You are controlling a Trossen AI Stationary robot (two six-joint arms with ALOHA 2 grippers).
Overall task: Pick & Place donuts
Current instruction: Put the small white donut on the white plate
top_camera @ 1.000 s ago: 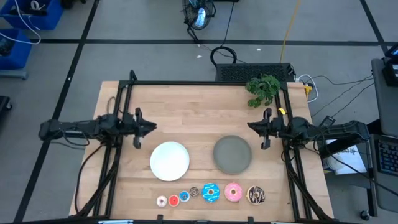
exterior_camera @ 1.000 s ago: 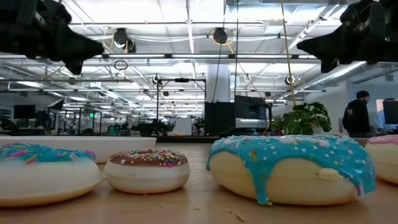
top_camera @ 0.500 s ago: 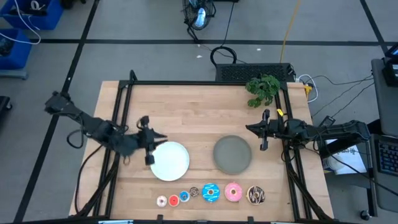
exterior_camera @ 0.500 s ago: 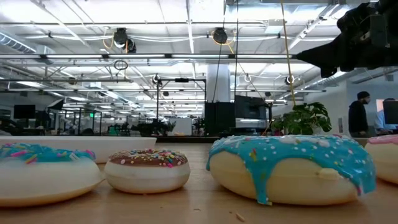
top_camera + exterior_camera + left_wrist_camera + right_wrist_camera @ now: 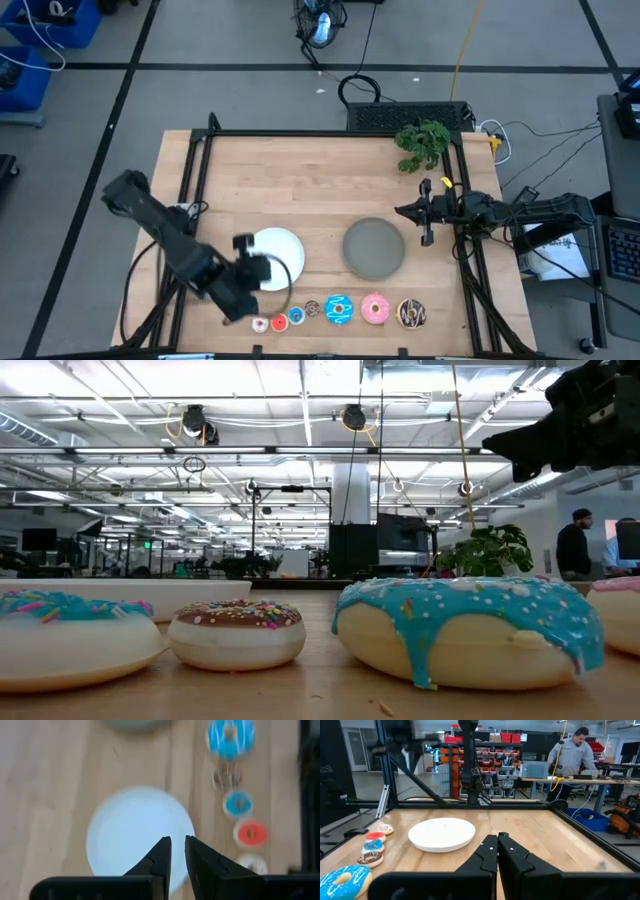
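The donuts lie in a row along the table's near edge: tiny white-pink [image 5: 260,323], red [image 5: 279,321], small blue [image 5: 296,317] and brown [image 5: 313,309], then blue sprinkled [image 5: 339,310], pink [image 5: 375,309] and dark brown drizzled [image 5: 411,314]. Each rests flat on the wood. My left gripper [image 5: 262,268], slightly open, points down above the near-left part of the white plate [image 5: 288,248]; its wrist view shows the plate [image 5: 135,830] and the donuts beyond. My right gripper [image 5: 402,211], shut, waits by the right edge, beyond the grey plate [image 5: 374,248].
A green plant [image 5: 423,143] stands at the far right corner. Black frame rails [image 5: 205,150] run along the table's sides. In the low view the blue sprinkled donut [image 5: 470,630] fills the foreground. A person [image 5: 572,745] stands in the room beyond the table.
My left arm has swung from the table's left edge toward the near edge and tipped its gripper downward, so it now stands over the white plate near the tiny donuts. It has left the low view. The donuts and plates have not moved.
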